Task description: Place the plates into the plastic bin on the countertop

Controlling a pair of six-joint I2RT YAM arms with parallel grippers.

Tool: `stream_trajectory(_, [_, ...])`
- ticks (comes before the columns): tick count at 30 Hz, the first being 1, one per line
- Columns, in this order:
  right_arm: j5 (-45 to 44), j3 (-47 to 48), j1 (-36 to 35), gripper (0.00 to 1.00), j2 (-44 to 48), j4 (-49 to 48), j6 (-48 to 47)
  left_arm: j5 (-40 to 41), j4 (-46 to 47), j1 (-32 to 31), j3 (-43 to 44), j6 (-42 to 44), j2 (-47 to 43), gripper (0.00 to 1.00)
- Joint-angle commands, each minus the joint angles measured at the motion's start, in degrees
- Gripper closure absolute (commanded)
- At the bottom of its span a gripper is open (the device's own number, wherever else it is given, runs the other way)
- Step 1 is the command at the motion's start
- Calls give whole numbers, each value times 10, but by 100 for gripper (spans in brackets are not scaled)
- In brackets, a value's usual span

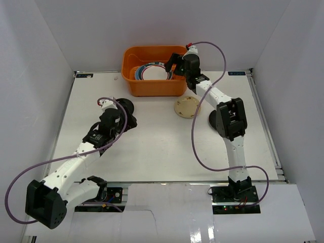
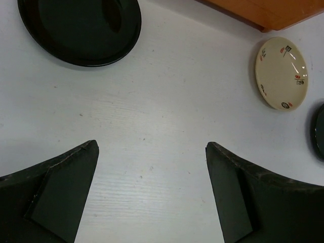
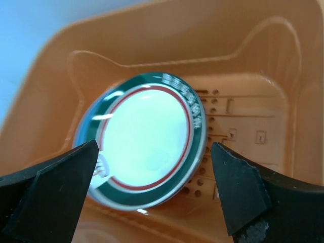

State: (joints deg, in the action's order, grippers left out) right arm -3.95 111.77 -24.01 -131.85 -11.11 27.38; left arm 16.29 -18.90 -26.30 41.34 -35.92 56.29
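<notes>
Leaving a broad bare run of desk (image 1: 162,147) in front of the orange bin (image 1: 152,87), between the two arms. Blocking the spot just before the bin's right front corner with a tan plate (image 1: 187,107), and farther out from that corner with a black plate (image 1: 213,119) half under the right arm. Crowding the bin's front left with another black plate (image 1: 126,106), the wide-open left hand (image 2: 152,147) hovering beside it. Filling the bin's left part with stacked plates (image 1: 154,72); leaving slatted floor bare toward its right wall, below the wide-open right hand (image 1: 172,66).

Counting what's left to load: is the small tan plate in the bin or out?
Out. The tan plate lies flat on the countertop, just in front of the right corner of the orange bin, outside its rim.
</notes>
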Motion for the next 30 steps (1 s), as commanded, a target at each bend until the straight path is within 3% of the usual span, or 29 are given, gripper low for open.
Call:
stream_trajectory(1, [17,-22,2,2,101,-18,-46,-12,39,16,25,-49,33,2])
stream_trajectory(4, [27,-93,2,6,190,-40,-55,-25,58,38,27,-74,72,2])
stream_trajectory(5, [28,-163,2,8,247,-50,-55,-50,62,65,26,-80,88,3])
stream_trajectory(7, [22,-241,2,23,307,-76,-52,-71,83,114,15,-92,99,4])
stream_trajectory(8, [18,-323,2,29,370,-82,-44,-83,88,135,10,-99,110,6])
stream_trajectory(9, [9,-367,3,51,402,-89,-37,-97,98,157,6,-112,116,7])
stream_trajectory(12, [-5,-541,19,82,522,-114,2,-130,134,225,-13,-129,141,12])
stream_trajectory(15, [-4,-684,72,88,614,-119,55,-176,166,283,-21,-143,179,19])
stream_trajectory(19, [34,-811,184,83,684,-129,107,-225,215,324,-18,-149,243,26])
stream_trajectory(20, [34,-829,206,79,707,-129,115,-232,222,325,-12,-148,257,29])
stream_trajectory(21, [34,-853,233,68,715,-127,119,-240,232,327,-9,-148,268,30])
stream_trajectory(23, [4,-857,233,52,717,-111,100,-243,252,330,0,-145,303,33])
stream_trajectory(30, [-8,-896,314,37,714,-95,102,-259,276,336,41,-143,398,43])
